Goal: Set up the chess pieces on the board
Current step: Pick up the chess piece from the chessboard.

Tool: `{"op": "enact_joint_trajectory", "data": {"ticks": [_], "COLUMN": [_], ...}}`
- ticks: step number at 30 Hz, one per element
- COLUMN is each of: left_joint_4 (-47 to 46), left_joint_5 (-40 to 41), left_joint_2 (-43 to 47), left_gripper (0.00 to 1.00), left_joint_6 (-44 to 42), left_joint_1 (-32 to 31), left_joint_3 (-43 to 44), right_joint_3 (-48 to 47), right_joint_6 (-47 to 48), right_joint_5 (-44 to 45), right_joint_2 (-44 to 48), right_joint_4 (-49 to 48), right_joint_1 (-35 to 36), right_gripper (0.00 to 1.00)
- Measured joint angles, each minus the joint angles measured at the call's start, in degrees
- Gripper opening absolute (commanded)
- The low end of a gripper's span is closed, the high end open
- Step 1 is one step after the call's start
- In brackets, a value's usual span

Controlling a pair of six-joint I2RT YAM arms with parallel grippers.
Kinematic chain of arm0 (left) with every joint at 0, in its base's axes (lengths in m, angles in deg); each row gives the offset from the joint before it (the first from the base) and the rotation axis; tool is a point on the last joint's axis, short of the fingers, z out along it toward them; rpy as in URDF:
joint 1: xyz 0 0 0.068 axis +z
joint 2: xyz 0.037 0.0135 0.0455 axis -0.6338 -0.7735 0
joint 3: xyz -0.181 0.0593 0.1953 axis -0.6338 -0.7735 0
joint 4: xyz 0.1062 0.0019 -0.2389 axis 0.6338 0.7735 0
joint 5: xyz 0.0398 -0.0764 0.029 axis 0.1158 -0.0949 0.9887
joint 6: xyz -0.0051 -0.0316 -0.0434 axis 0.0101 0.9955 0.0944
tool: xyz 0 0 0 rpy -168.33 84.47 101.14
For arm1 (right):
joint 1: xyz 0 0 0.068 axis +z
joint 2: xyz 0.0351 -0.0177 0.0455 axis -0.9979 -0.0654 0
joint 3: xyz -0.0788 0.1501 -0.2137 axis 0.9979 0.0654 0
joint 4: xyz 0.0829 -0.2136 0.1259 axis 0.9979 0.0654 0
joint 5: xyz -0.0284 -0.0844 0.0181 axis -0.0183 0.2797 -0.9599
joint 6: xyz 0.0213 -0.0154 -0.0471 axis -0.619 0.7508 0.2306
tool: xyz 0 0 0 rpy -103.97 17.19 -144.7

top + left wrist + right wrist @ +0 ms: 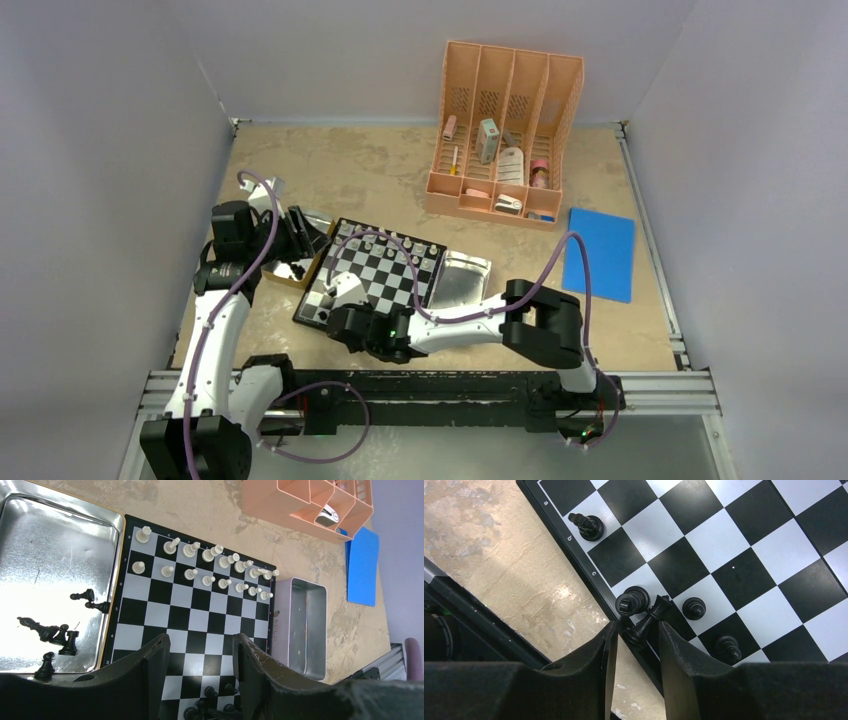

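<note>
black-and-silver checked chessboard (390, 285) at the centre of the top view, with silvery-white chess pieces (385, 240) ranked along its far edge. best done by keeping the right gripper (335, 300) low over the board's lower-left corner, where the black side belongs. fingers too small here to judge. left gripper (300, 240) parked at the board's left edge over a plain silver metal tray (318, 222).

from the left wrist view: worth holding the left gripper (200, 655) clear above the board (195, 615) so as not to brush the white pieces (207, 567), two neat rows in the upper half. fingers (150, 672) fairly wide apart, holding and touching nothing. loose black chess pieces (55, 632) in the tray (50, 545) at the left of the frame.

from the right wrist view: judged to be seating a tall black crowned chess piece (647, 621) on the back row. bring it upright before lowering, since it leans toward the upper right with its base over the thin black rim of the board (724, 545). centre the base on the square just inside the rim, away from the round-topped black piece (631, 601) just beside it, and release only once flat. right gripper (636, 640) narrow, fingers (599, 655) either side of the tilted piece. cannot tell whether the pads press it or merely straddle it.
</note>
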Motion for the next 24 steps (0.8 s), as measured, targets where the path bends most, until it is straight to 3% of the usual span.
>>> {"op": "enact_joint_trajectory", "data": {"ticks": [15, 24], "left_joint_4": [0.0, -0.1], "left_joint_5": [0.0, -1.1], "left_joint_2": [0.1, -0.3], "left_gripper": [0.49, 0.49], "left_joint_6": [-0.1, 0.0], "left_joint_1": [0.0, 0.0], "left_joint_3": [0.0, 0.0], "right_joint_3": [-1.8, -1.7], "right_joint_6": [-0.4, -0.1], "right_joint_5": [1.5, 1.7], "right_joint_2": [-1.6, -0.1], "right_joint_4": [2.2, 3.7], "right_joint_1": [0.0, 0.0], "right_gripper": [0.26, 0.25]}}
